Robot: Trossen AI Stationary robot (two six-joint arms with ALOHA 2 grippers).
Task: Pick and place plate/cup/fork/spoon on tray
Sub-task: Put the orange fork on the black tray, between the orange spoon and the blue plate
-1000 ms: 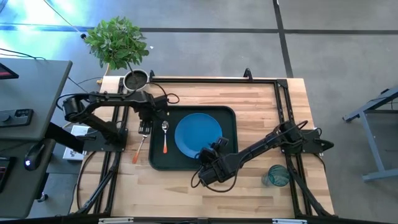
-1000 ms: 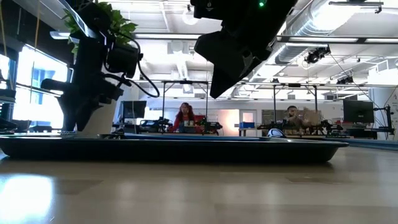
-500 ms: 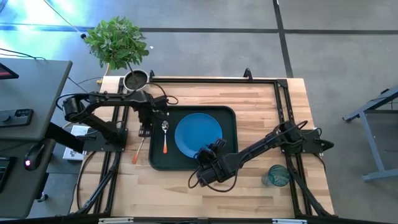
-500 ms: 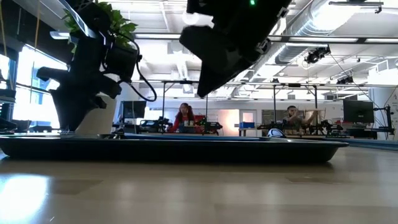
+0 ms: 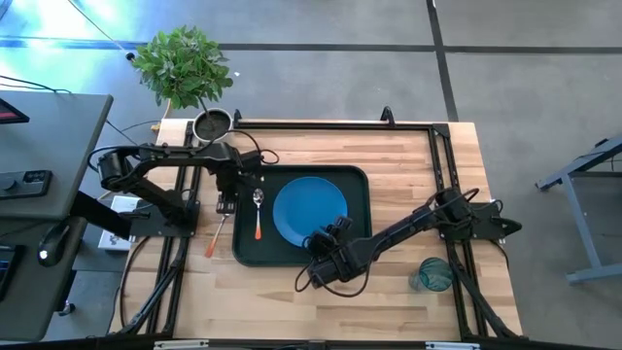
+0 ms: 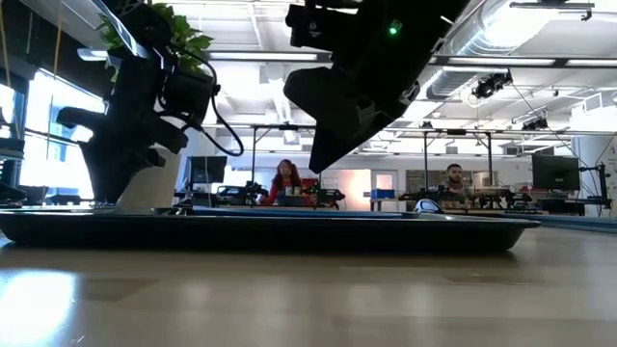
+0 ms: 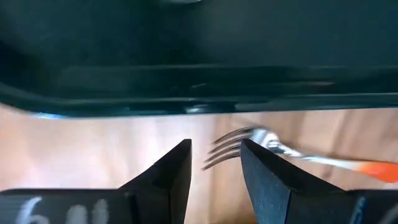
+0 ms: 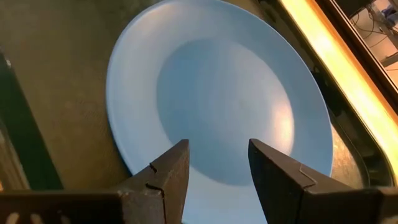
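Note:
The dark green tray lies mid-table with the blue plate flat in it and the spoon on its left part. The fork lies on the wood left of the tray, tines toward the far edge. The teal cup stands on the table at the near right. My left gripper is open just above the fork's tines, which show between its fingertips beside the tray's rim. My right gripper is open and empty over the plate's near edge.
A grey metal pot with a green plant stands at the table's far left corner. Black frame rails run along the far, left and right table sides. Bare wood lies right of the tray and along the near edge.
My right gripper has shifted a little toward the table's left edge and dipped slightly over the plate's near edge, staying open. The plate, spoon, fork and cup have kept their places.

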